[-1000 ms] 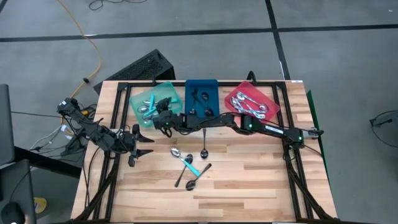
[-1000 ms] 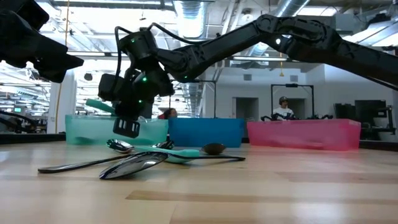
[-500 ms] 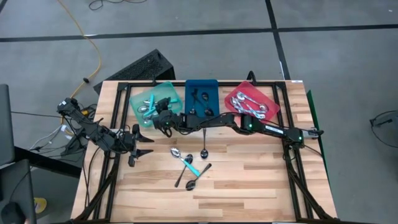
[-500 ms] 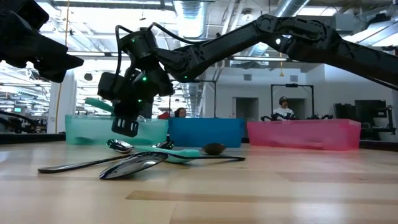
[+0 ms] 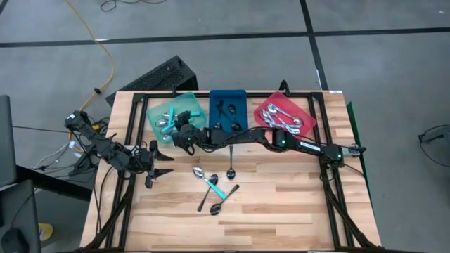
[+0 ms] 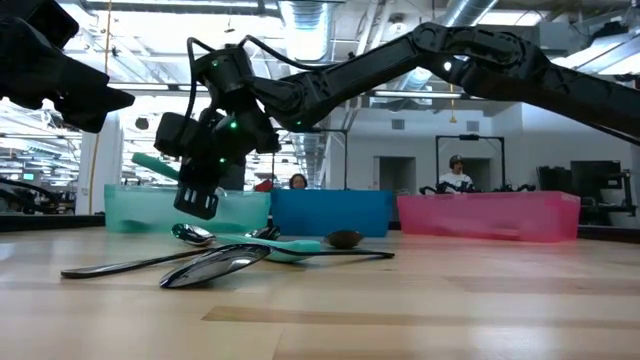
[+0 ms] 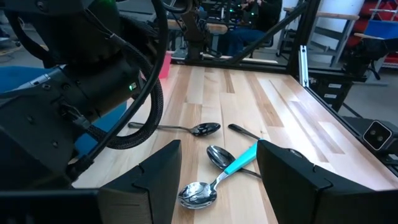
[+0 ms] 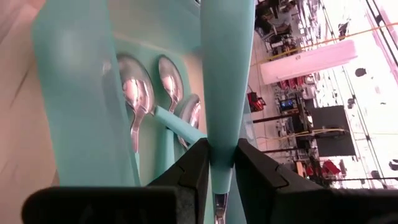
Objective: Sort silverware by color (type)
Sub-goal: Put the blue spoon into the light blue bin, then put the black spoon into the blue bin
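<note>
Task status: judged as more than half complete. Three trays stand in a row at the far side of the tabletop (image 5: 281,204), and each already holds sorted spoons.

Tray contents:
- Teal tray (image 5: 163,111): teal-handled spoons; the right wrist view shows at least three bowls lying side by side inside.
- Blue tray (image 5: 228,98): black spoons; the count cannot be determined.
- Red tray (image 5: 278,107): all-silver spoons, several, lying crossed.

Right claw (image 5: 184,135): positioned at the near edge of the teal tray, clenched on a teal-handled spoon (image 8: 224,74). The handle runs between the fingers and extends over the tray. This spoon is not yet deposited.

Left claw (image 5: 156,166): waits near the left edge of the tabletop with fingers spread, grasping nothing.

Remaining items: a loose cluster (image 5: 214,188) near the middle of the tabletop. It contains one teal-handled spoon (image 7: 238,163) and two black spoons, partly overlapping. One black spoon (image 5: 231,167) lies apart, just in front of the blue tray.
</note>
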You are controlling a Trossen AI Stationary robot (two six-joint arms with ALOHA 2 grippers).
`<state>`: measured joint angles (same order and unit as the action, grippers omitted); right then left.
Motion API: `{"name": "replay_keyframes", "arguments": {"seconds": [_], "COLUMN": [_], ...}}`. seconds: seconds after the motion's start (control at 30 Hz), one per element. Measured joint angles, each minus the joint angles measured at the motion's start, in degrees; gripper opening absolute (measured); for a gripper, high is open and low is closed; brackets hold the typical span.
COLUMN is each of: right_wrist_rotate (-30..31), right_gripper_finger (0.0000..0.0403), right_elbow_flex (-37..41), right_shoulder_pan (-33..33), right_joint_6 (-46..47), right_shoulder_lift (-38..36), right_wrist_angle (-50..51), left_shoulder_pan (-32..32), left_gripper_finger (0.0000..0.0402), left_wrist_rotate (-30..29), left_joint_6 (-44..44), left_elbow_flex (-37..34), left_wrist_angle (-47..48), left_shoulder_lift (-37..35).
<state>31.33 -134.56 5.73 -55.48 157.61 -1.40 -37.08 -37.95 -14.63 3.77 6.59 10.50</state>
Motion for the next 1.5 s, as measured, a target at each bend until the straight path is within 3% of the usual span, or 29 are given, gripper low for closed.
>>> {"name": "replay_keyframes", "arguments": {"seconds": [0.43, 1.07, 1.3, 1.5], "right_wrist_rotate": [-0.2, -0.3, -0.6, 1.6], "right_gripper_finger": [0.0166, 0.0201, 0.0201, 0.02], "right_elbow_flex": [0.0, 0.2, 0.5, 0.2], "right_shoulder_pan": [0.4, 0.2, 0.3, 0.6], "right_joint_6": [2.7, 2.5, 2.5, 2.8], "right_shoulder_lift": [-0.1, -0.8, -4.7, -14.0], "right_wrist_angle": [1.2, -0.2, 4.8, 12.7], "left_shoulder_pan": [0.0, 0.0, 0.0, 0.0], "left_gripper_finger": [0.0194, 0.0194, 0.0194, 0.0194], "left_wrist_rotate": [0.0, 0.0, -0.1, -0.4], "left_joint_6": [0.0, -0.5, -1.3, -1.5], "left_elbow_flex": [0.0, 0.0, 0.0, 0.0], "left_wrist_angle": [0.0, 0.0, 0.0, 0.0], "left_shoulder_lift": [0.0, 0.0, 0.0, 0.0]}}
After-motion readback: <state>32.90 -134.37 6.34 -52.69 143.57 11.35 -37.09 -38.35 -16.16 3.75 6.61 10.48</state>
